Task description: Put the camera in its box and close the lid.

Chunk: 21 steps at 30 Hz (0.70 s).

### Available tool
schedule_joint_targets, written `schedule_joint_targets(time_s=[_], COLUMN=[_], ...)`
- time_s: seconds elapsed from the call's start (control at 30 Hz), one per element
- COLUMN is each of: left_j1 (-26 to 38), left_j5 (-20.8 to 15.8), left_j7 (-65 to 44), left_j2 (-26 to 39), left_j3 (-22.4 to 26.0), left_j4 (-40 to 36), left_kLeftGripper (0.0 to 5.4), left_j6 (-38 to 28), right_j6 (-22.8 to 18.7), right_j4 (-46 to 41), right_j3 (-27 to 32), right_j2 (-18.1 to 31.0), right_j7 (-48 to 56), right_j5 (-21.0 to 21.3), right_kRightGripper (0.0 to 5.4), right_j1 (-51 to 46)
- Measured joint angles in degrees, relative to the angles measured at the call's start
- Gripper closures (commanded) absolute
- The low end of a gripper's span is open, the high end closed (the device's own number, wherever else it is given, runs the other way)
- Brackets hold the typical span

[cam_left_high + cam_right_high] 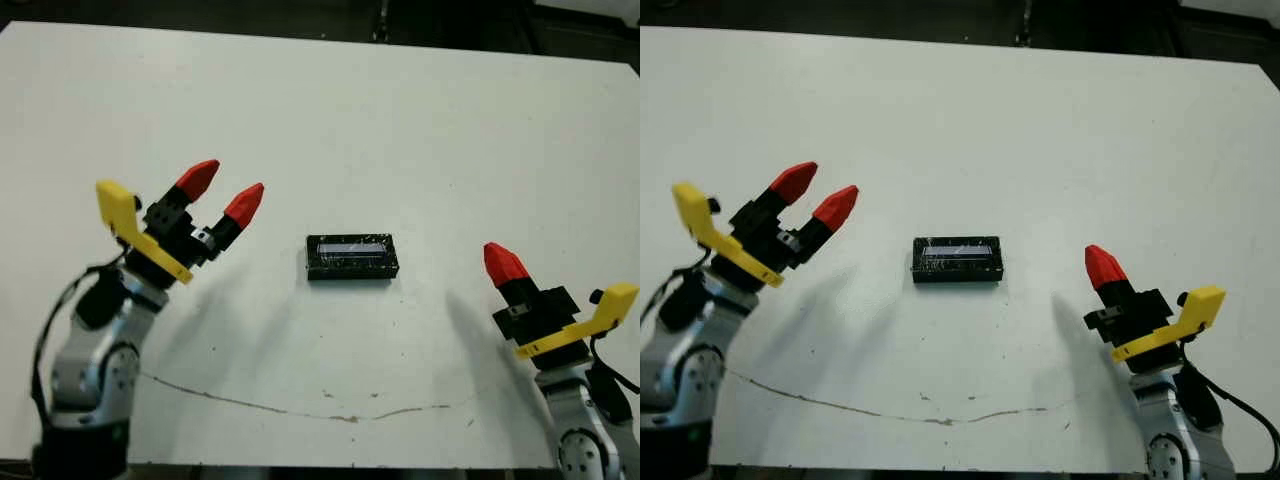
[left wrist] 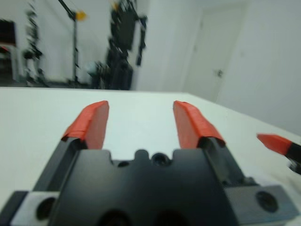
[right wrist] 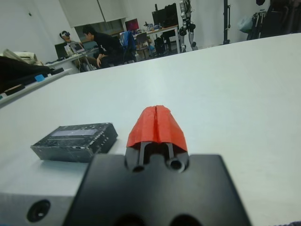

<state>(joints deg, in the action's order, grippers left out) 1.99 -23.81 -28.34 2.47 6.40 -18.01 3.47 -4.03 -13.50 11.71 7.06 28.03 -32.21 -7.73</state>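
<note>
Closed box, lid on with shiny wrapped top and pale strip, lying mid-surface between both tools, apart from each. No legible writing. Left tool spread wide, empty. Right tool pressed together, empty.
</note>
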Motion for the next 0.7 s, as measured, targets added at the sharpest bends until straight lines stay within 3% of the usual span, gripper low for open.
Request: schedule_joint_targets(time_s=[0.3,0.5,0.63,0.7], left_j1=[-8.8,-9.19,-9.22,-9.23], left_j5=[9.74,13.69,15.28,15.43], left_j7=[8.93,13.1,15.5,16.14], left_j2=[-7.03,-7.22,-7.18,-7.05], left_j3=[-5.32,-6.39,-7.04,-7.26], left_j4=[4.05,6.78,6.73,6.68], left_kLeftGripper=[3.85,4.78,5.36,5.38], left_j6=[-14.94,-17.31,-17.12,-17.11], right_j6=[3.52,5.26,6.35,6.74], right_j4=[1.07,1.33,1.33,1.34], right_j3=[-2.58,-3.54,-4.15,-4.18], right_j2=[-2.15,-2.52,-3.09,-3.09], right_j7=[-2.61,-6.58,-7.13,-7.21], right_j5=[5.19,10.48,11.16,11.51], right_kRightGripper=[5.4,5.4,5.4,5.4], right_j1=[0.99,0.83,0.51,0.51])
